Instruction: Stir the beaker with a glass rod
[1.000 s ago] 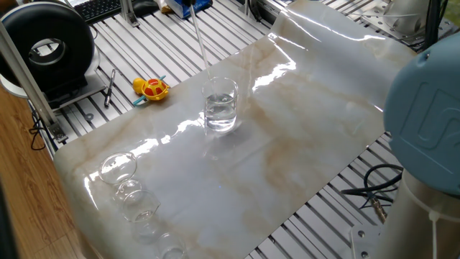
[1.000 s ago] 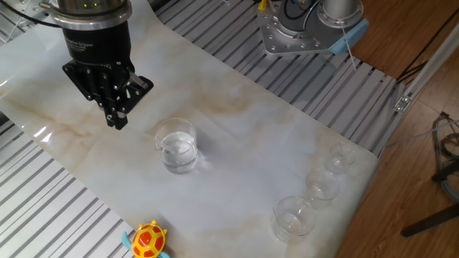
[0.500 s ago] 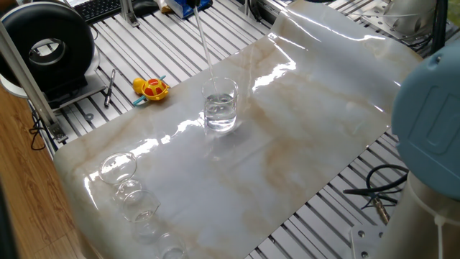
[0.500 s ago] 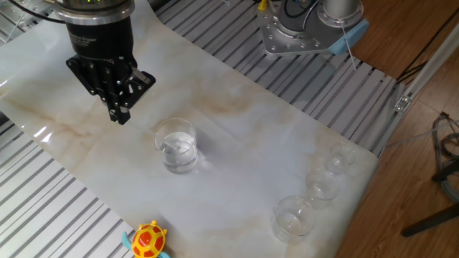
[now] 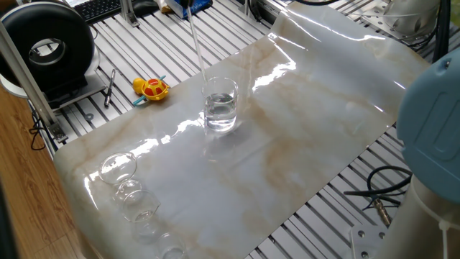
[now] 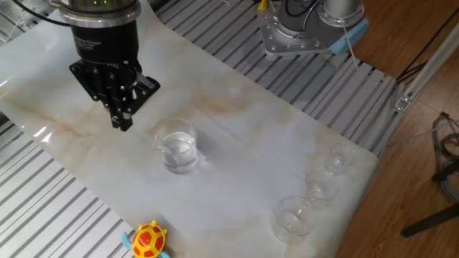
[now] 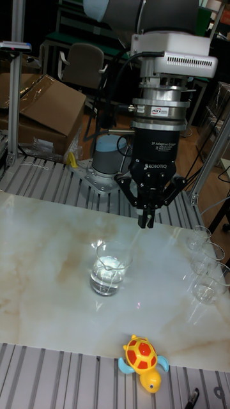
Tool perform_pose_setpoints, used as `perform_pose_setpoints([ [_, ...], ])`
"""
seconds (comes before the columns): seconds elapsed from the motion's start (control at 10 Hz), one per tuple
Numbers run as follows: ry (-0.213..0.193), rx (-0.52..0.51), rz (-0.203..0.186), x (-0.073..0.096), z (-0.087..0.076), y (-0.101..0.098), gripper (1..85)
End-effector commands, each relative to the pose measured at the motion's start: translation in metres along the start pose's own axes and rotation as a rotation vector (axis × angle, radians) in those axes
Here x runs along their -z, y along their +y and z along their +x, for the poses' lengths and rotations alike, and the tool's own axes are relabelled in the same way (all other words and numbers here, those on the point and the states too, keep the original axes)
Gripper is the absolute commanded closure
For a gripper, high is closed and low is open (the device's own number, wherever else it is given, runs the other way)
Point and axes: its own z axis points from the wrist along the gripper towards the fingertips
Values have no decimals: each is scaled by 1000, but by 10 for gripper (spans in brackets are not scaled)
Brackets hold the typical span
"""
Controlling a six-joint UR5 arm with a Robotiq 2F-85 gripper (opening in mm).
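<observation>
The beaker (image 5: 220,106) is a clear straight-sided glass with clear liquid, standing mid-sheet on the marble-patterned table cover (image 5: 302,144). The glass rod (image 5: 198,43) slants down from the top edge of one fixed view, and its lower end reaches into the beaker's mouth. My gripper (image 6: 123,123) hangs just up and left of the beaker (image 6: 177,147), fingers pinched together on the rod's upper end. In the tall fixed view the gripper (image 7: 145,222) sits above and right of the beaker (image 7: 108,267), and the rod shows only as a faint line.
A yellow and red toy turtle (image 5: 151,88) lies on the slatted table beside the sheet. Three smaller glass vessels (image 6: 294,217) stand in a row near one corner of the sheet. A black round device (image 5: 47,47) and the arm's base (image 6: 308,29) stand at the table's edges.
The gripper has shifted slightly toward the beaker. The rod's upper part swung right and then back left while its lower end stayed at the beaker.
</observation>
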Motion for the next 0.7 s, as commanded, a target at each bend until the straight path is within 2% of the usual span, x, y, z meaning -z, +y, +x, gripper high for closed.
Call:
perform_pose_setpoints([
  [0.0,-7,39,20,5,-2,-9,847],
  [0.2,-6,21,10,5,6,-9,847],
  [0.3,-2,-12,-15,6,11,-2,847],
  [0.6,-22,-42,-42,6,5,10,847],
])
